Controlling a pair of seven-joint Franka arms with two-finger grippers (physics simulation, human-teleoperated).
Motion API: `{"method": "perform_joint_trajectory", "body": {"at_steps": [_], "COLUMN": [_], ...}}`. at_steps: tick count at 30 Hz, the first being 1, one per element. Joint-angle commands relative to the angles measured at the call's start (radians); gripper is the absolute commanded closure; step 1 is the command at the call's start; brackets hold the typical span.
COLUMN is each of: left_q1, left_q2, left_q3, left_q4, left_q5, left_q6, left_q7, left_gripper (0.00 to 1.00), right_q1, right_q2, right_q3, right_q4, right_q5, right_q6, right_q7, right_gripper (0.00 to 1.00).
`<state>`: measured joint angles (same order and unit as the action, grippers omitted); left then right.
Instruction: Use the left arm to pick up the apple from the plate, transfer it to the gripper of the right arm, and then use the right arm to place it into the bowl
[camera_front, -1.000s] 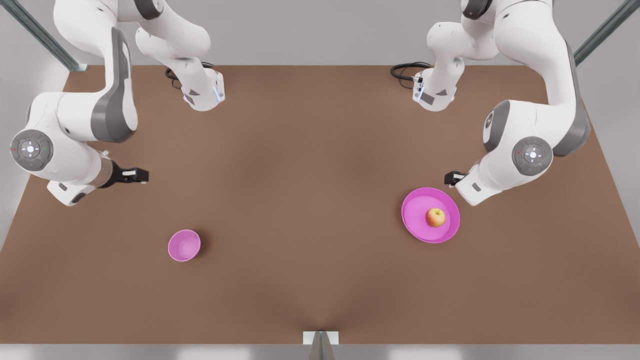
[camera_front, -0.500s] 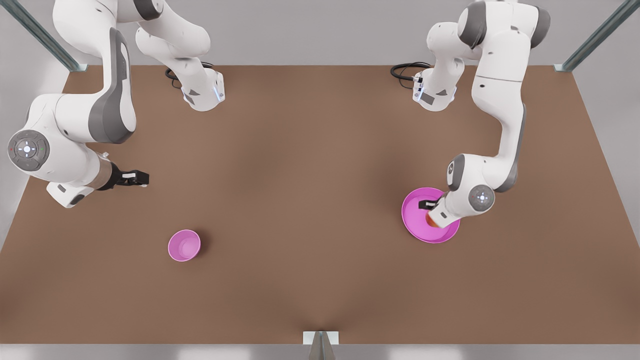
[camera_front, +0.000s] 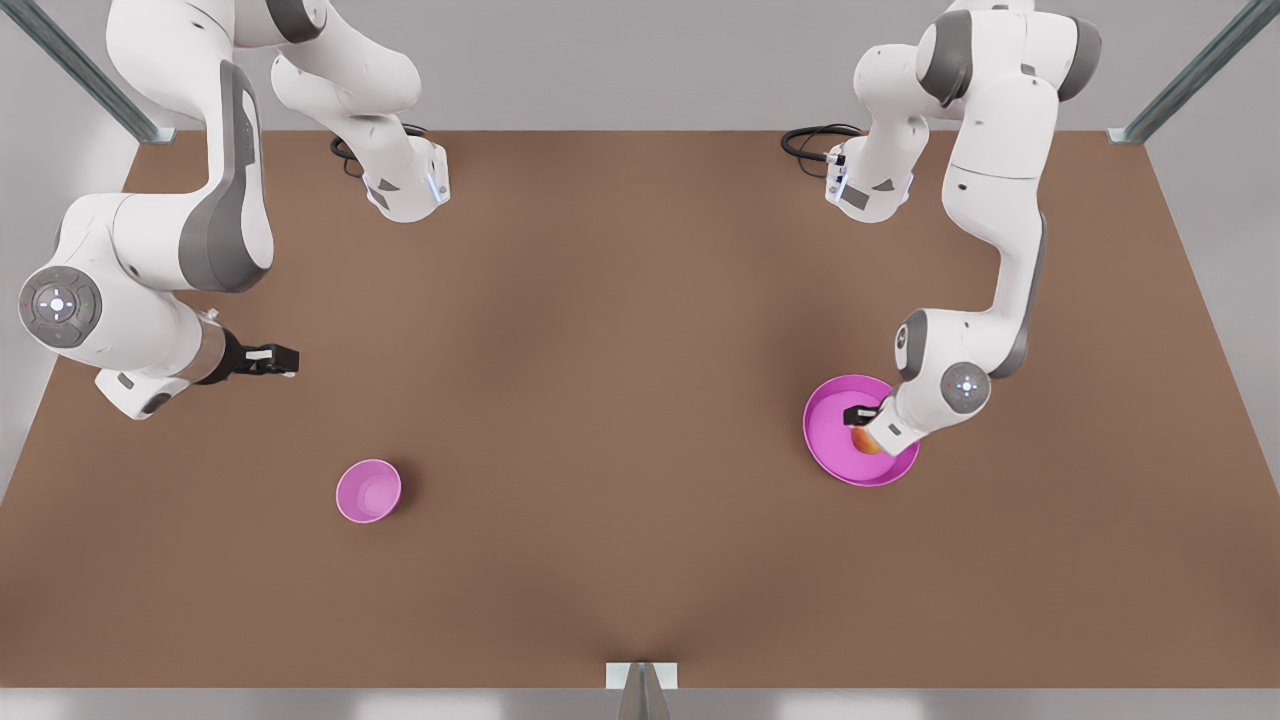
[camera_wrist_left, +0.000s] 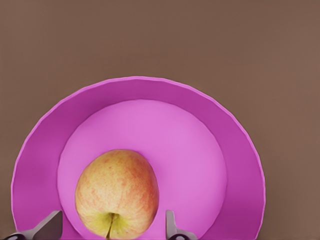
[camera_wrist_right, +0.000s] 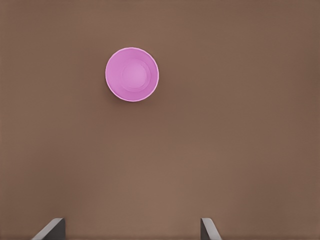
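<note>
The yellow-red apple (camera_wrist_left: 117, 192) lies on the wide pink plate (camera_wrist_left: 235, 155), off its centre. My left gripper (camera_wrist_left: 111, 229) hangs open just over it, one finger on each side and neither touching. In the front view this gripper (camera_front: 862, 428) is low over the plate (camera_front: 828, 450) at the front view's right, and its wrist hides most of the apple (camera_front: 866, 442). The small deep pink bowl (camera_front: 368, 490) stands at the front view's left. My right gripper (camera_front: 274, 358) waits open above the table, behind the bowl (camera_wrist_right: 132, 74), with nothing between its fingers.
The brown table (camera_front: 620, 400) spreads between plate and bowl. Both arm bases (camera_front: 405, 190) (camera_front: 868, 190) stand at the far edge with black cables. Metal frame posts rise at the far corners, and a small bracket (camera_front: 641, 676) sits at the near edge.
My left arm swung from beside the plate to above it and came down over the apple, now a little lower. The right arm shifted only slightly.
</note>
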<state>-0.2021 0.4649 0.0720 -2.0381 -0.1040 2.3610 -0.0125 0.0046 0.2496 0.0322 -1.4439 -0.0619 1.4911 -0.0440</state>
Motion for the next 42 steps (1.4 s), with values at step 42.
{"method": "perform_joint_trajectory", "body": {"at_steps": [42], "left_q1": [-0.020], "left_q2": [0.061], "left_q3": [-0.001], "left_q4": [0.004], "left_q5": [-0.008], "left_q6": [0.121], "left_q7": [-0.172], "left_gripper": [0.17], "right_q1": [-0.006], "right_q2": [0.013], "right_q3": [0.000], "right_q4": [-0.007], "right_q5": [-0.001], "right_q6": [0.000], "right_q7": [-0.005], "right_gripper": [0.00]}}
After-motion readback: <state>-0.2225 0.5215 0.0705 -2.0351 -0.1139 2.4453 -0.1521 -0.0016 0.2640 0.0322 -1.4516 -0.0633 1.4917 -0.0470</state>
